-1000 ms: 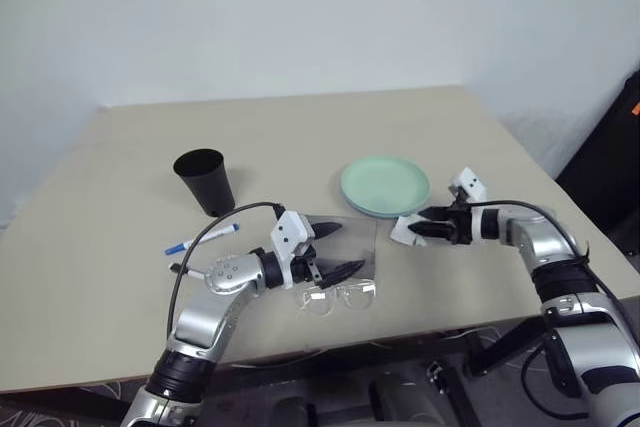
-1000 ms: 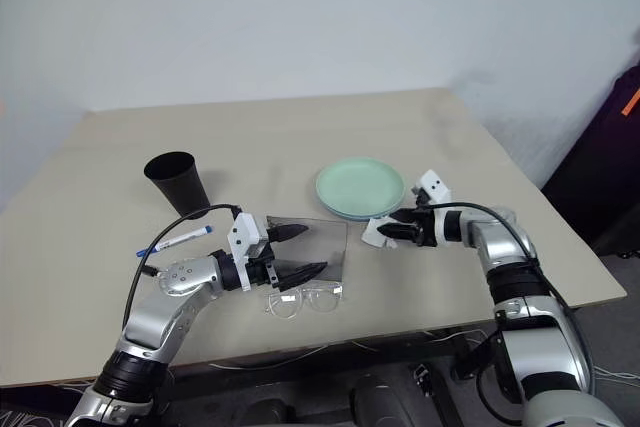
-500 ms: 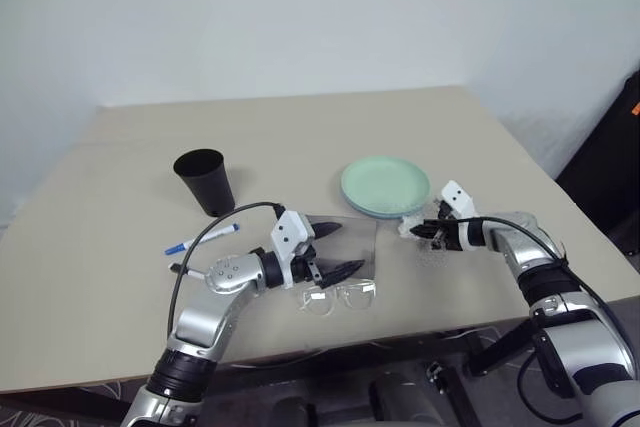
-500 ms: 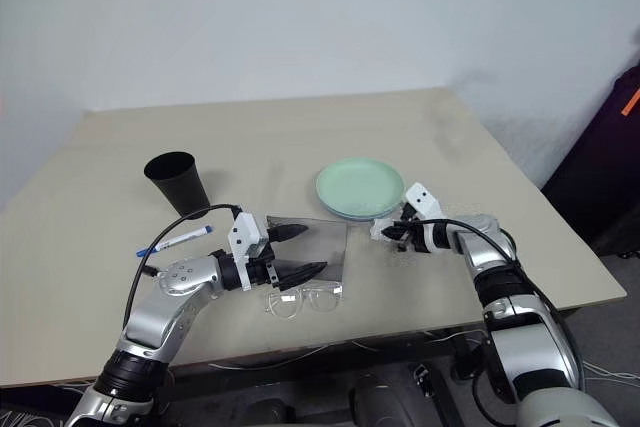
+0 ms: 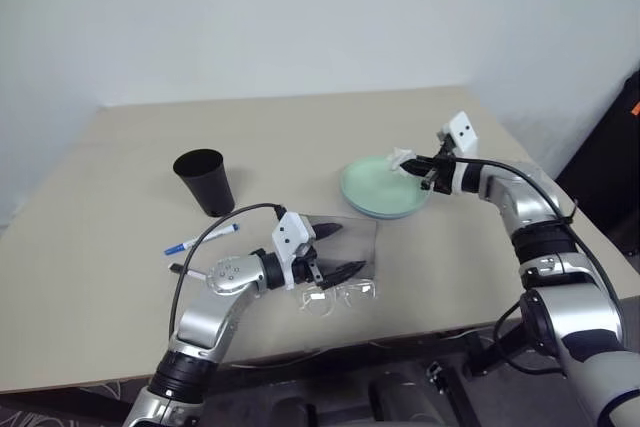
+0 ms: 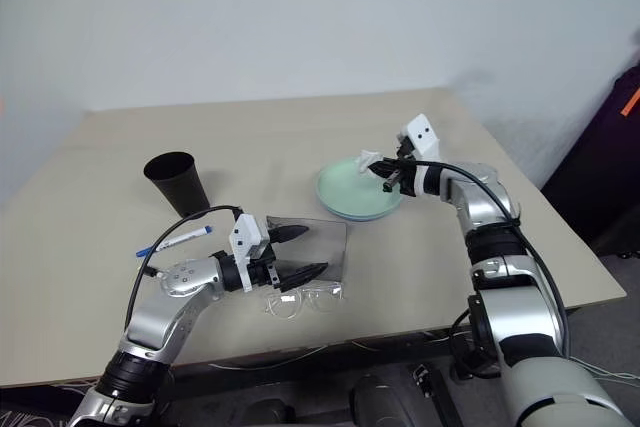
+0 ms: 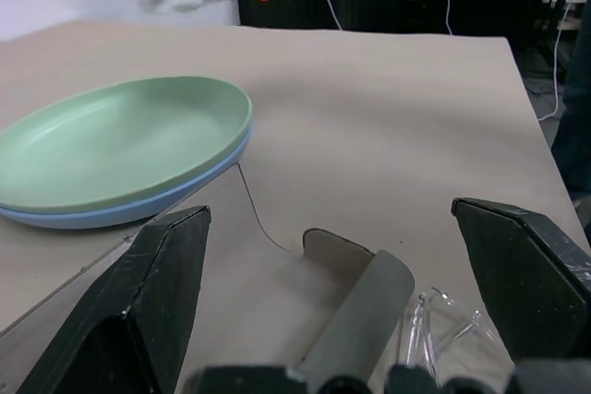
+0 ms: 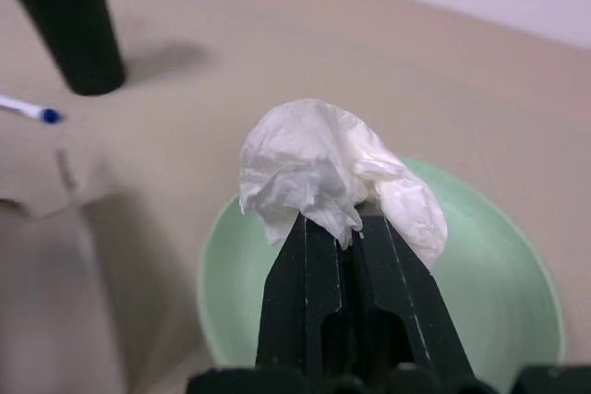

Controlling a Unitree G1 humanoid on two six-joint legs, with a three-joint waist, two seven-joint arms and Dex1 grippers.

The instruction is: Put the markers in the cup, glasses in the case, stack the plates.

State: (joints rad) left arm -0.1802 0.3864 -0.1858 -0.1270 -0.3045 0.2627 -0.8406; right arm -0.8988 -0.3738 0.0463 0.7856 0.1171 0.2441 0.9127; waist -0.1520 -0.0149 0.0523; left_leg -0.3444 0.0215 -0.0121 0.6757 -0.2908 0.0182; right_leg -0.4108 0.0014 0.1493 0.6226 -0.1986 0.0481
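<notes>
My right gripper (image 5: 422, 171) is shut on a crumpled white paper wad (image 8: 323, 168) and holds it in the air over the mint green plate (image 5: 380, 187). That plate rests on the light blue plate (image 7: 111, 214). My left gripper (image 5: 340, 249) hangs open just above the flat grey case (image 5: 358, 237), nothing between its fingers. The clear glasses (image 5: 340, 296) lie on the table at the case's near edge. The black cup (image 5: 207, 181) stands upright at the left. A white marker with a blue cap (image 5: 200, 239) lies near it, a dark marker (image 5: 180, 269) beside my left forearm.
The beige table (image 5: 280, 137) has bare room behind the cup and plates. Its right edge runs close past my right arm, with dark equipment (image 5: 610, 157) beyond. A white wall stands behind.
My right gripper shut on the paper wad on the table beside the plates, then lifted it up and over the green plate. The left arm stayed still.
</notes>
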